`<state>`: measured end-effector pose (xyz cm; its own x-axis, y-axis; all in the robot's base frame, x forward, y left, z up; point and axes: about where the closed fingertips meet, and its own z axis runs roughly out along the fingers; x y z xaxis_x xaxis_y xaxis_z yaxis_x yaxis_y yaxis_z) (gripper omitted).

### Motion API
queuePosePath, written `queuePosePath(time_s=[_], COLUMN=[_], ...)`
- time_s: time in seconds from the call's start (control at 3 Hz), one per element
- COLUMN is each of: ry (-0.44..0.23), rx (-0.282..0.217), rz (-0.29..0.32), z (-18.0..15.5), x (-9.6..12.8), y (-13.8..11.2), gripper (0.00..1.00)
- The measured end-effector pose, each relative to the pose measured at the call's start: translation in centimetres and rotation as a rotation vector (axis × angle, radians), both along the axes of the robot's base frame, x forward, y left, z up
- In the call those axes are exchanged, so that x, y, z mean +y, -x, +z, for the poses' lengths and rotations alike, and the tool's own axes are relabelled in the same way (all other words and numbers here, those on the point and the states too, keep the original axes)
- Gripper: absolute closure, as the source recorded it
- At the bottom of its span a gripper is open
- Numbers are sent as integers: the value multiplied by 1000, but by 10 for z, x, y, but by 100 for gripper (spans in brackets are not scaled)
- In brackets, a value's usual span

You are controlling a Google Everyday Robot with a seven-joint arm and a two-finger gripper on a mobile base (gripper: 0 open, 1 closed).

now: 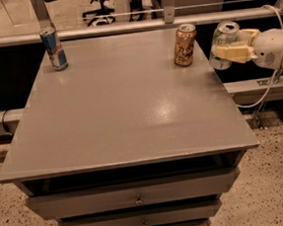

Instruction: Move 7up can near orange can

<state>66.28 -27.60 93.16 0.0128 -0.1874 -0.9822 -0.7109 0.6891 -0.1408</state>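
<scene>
Camera view: the hand (228, 53), coming in from the right, pinches the upright 7up can (221, 38) at the far right edge of the table (132, 116). The orange can (185, 45) stands upright just to its left, not touching.

The silver-green 7up can (220, 37) is upright at upper right, gripped by the claw (227, 53), just off the bench (132, 116) edge. The golden orange can (185, 45) stands near.
</scene>
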Motion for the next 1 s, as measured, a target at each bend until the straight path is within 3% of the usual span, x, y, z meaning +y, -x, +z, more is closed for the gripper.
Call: queuePosePath(time_s=[1.0], ry=[-32], rx=[4], rz=[40], z=[-23], x=[10], y=[-53], gripper=[100])
